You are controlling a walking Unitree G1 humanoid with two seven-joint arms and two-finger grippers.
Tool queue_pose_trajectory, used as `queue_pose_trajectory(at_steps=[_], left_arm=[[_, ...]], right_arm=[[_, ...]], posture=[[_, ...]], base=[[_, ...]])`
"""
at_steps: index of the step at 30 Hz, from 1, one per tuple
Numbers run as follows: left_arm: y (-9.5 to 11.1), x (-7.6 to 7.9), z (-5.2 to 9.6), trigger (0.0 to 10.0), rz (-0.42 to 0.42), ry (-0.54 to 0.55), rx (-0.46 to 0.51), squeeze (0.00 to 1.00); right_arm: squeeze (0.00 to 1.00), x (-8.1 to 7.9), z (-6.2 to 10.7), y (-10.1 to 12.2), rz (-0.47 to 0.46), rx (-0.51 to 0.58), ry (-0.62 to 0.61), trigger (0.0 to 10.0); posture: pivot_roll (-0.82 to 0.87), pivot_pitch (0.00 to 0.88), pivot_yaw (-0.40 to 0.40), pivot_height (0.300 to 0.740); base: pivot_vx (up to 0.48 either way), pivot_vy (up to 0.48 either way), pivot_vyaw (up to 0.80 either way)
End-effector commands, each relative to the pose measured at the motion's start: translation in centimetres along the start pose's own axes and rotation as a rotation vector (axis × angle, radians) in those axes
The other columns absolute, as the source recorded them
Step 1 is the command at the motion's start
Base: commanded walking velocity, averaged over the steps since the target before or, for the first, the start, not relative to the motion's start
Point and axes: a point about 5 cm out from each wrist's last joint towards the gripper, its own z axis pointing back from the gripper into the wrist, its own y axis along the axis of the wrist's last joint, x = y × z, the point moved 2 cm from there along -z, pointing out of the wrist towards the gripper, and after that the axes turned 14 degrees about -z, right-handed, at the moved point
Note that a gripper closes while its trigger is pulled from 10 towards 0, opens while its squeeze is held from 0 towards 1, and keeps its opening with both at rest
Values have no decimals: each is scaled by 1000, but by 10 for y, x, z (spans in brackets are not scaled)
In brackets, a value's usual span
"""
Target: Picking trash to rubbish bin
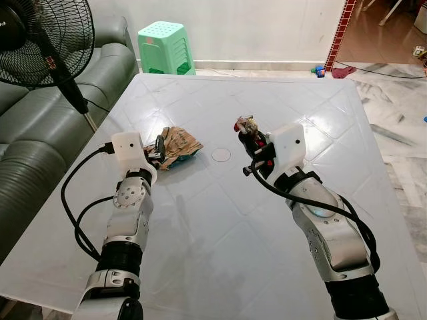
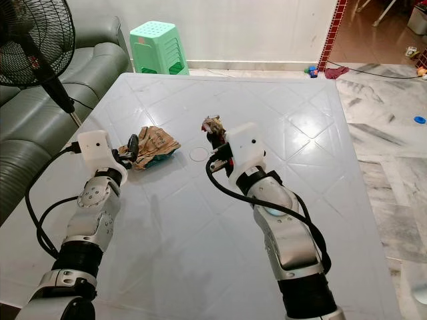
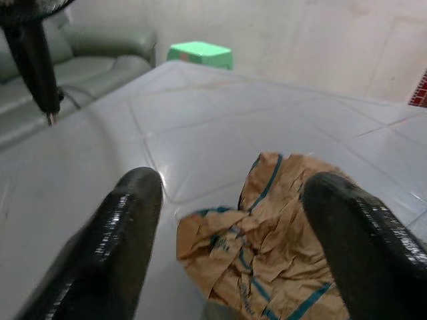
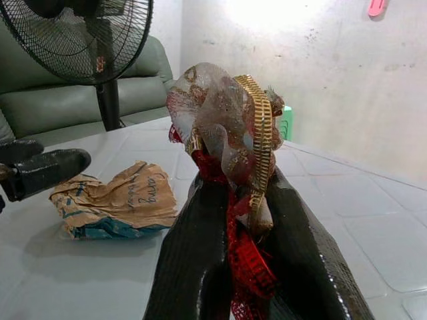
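Note:
A crumpled brown paper bag with blue print [image 1: 177, 147] lies on the white table [image 1: 220, 220], left of centre. My left gripper [image 1: 161, 148] is open right at the bag's near-left edge; in the left wrist view its two black fingers [image 3: 123, 233] straddle the bag [image 3: 267, 247]. My right gripper [image 1: 252, 139] is raised above the table's middle, shut on a wad of red, gold and clear wrapper trash [image 4: 227, 127], which sticks up from between the fingers.
A black standing fan [image 1: 47, 40] and a grey sofa [image 1: 40, 127] border the table on the left. A green plastic stool [image 1: 165, 47] stands beyond the far edge. Marble floor [image 1: 400, 140] lies to the right.

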Motion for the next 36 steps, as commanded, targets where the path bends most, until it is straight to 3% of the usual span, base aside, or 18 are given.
queue_pose_trajectory(at_steps=[1, 13, 15, 16, 20, 21, 36], left_arm=[[2, -2, -3, 10000, 17, 11, -10, 1000], [-3, -2, -6, 10000, 53, 18, -64, 1000], [-9, -2, -7, 10000, 87, 23, -114, 1000], [-16, 0, -7, 10000, 163, 27, -168, 1000], [-18, 4, -8, 10000, 228, 9, -188, 957], [-18, 5, -9, 10000, 232, 8, -188, 0], [-15, 14, -19, 10000, 307, -43, -201, 0]], right_arm=[[0, -4, -1, 5, 5, 17, 18, 10000], [0, -5, 0, 4, 5, 17, 19, 10000], [0, -5, -1, 5, 5, 17, 20, 10000], [0, -5, -1, 5, 5, 16, 20, 10000], [0, -5, -1, 4, 5, 15, 21, 10000], [0, -5, -1, 4, 5, 14, 20, 10000], [0, -5, 1, 3, 6, 11, 11, 10000]], posture=[[-27, 41, 39, 740], [-31, 44, 41, 740], [-31, 45, 41, 740], [-31, 45, 41, 740], [-32, 46, 43, 740], [-32, 46, 43, 740], [-44, 49, 52, 740]], base=[[0, 0, 0], [0, 0, 0], [0, 0, 0], [0, 0, 0], [0, 0, 0], [0, 0, 0], [0, 0, 0]])
